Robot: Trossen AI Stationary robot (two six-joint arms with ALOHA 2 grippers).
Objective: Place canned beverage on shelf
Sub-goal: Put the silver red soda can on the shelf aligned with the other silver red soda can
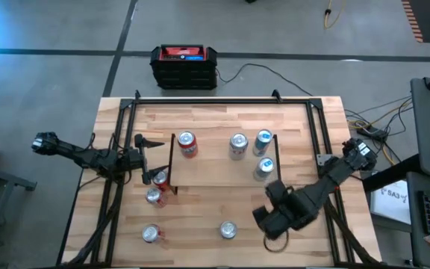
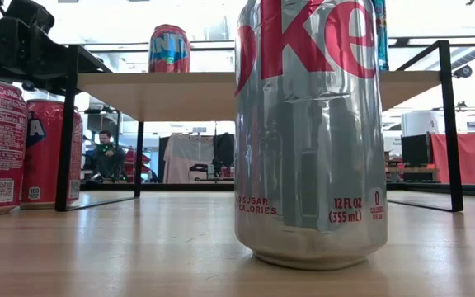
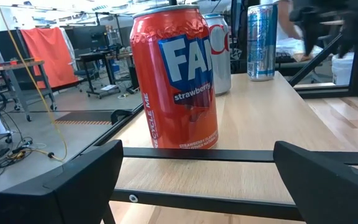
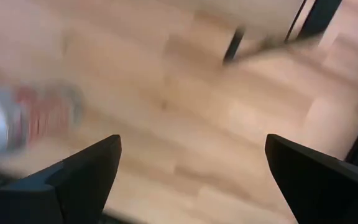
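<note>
Here, the desk [image 1: 222, 205] carries the shelf [image 1: 215, 161], already holding four cans. The right gripper [image 4: 191, 180], fingers wide and empty, hovers beside a silver can [image 1: 228, 230]; a hurried approach could topple it. The left gripper [image 1: 142, 158], fingers wide, waits at the shelf's edge.

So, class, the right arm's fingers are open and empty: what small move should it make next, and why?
Probably swing the right gripper sideways toward the silver can standing on the table beside it, so the open fingers straddle it. That can is off the shelf. The left gripper is open at the shelf's edge in front of the strawberry can.
</note>
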